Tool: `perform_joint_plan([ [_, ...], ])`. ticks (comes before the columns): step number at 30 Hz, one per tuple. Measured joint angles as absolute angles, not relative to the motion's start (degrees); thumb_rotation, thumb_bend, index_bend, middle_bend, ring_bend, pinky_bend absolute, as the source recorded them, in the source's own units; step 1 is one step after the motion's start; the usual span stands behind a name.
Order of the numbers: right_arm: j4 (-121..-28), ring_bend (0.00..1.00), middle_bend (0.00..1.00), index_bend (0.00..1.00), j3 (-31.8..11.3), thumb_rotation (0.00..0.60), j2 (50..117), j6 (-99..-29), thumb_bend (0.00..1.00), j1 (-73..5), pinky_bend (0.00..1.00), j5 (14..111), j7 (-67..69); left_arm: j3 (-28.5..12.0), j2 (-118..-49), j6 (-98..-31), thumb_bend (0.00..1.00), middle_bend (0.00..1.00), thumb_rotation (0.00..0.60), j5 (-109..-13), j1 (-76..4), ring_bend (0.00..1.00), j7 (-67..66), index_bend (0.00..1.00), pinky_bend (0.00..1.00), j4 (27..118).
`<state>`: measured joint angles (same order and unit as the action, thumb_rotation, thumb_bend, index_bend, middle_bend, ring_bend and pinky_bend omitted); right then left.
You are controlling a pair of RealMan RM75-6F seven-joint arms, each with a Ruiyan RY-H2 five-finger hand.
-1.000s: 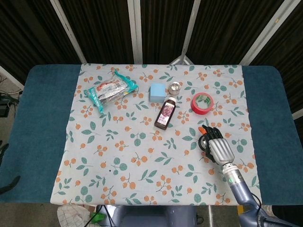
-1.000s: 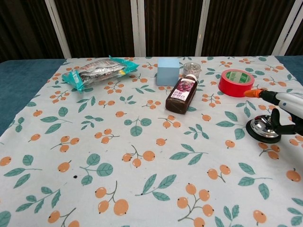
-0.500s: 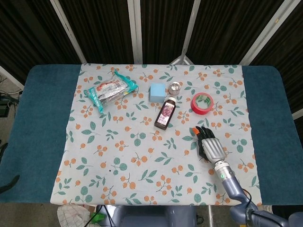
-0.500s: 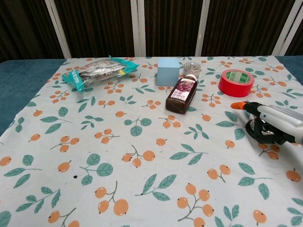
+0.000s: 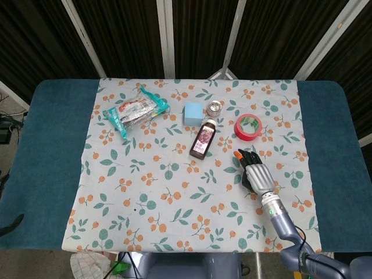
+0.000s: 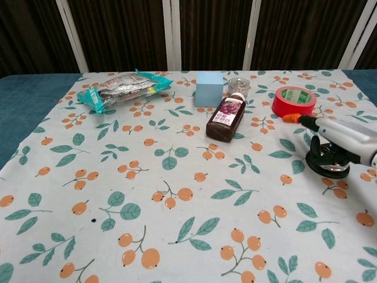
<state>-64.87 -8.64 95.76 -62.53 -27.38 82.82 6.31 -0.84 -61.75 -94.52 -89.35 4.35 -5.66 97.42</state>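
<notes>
My right hand [image 5: 256,172] [image 6: 337,137] reaches out flat over a round black and chrome object [image 6: 327,163] [image 5: 249,186] that lies on the floral cloth [image 5: 163,192] at the right. Its fingers are stretched forward, and the orange fingertip [image 6: 288,118] points towards the red tape roll [image 5: 248,126] [image 6: 296,102]. The dark fingers under the palm hang down close to the round object, and no grip on it shows. My left hand shows only its dark fingertips, at the left edge of the head view.
A dark bottle [image 5: 203,140] [image 6: 227,117] lies left of the tape. Behind it stand a light blue box [image 5: 193,112] [image 6: 210,88] and a small lidded jar [image 5: 214,107] [image 6: 238,85]. A teal and silver snack packet [image 5: 135,110] [image 6: 123,86] lies at the far left.
My right hand has slid forward and left over the round object. The round object has stayed in place.
</notes>
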Motion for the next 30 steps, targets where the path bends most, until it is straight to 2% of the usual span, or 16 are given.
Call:
perform_joint_plan([
  [10,-86.15,0.0,0.0,0.02,-10.51,0.6,82.88,-72.64,1.0,-24.07,0.0,85.92,0.17,-0.57,-61.67,-94.83,0.29,0.0,0.6,-89.69,4.58,0.0,-5.44,0.07,0.09,97.43],
  [14,-95.9,0.0,0.0,0.02,-9.3,0.6,75.34,-77.94,1.0,-19.96,0.0,87.85,-4.02,-0.44,-61.65,-94.82,0.29,0.0,0.6,-89.99,4.57,0.0,-5.44,0.07,0.09,97.42],
  [17,-100.14,0.0,0.0,0.02,-6.52,0.6,70.31,-81.17,1.0,-15.81,0.0,89.14,-6.89,-0.39,-61.57,-94.95,0.29,0.0,0.6,-90.04,4.64,0.0,-5.21,0.07,0.09,97.45],
  [24,-101.28,0.0,0.0,0.02,-0.62,0.6,66.19,-87.45,1.0,-8.38,0.0,91.17,-10.66,-0.06,-61.27,-95.55,0.29,0.0,0.6,-90.72,4.98,0.0,-4.37,0.07,0.09,97.3],
  [30,-97.97,0.0,0.0,0.02,0.13,0.6,66.14,-89.02,0.96,-6.32,0.0,90.48,-9.11,0.17,-61.12,-96.17,0.29,0.0,0.6,-91.21,5.33,0.0,-3.59,0.07,0.09,97.0],
])
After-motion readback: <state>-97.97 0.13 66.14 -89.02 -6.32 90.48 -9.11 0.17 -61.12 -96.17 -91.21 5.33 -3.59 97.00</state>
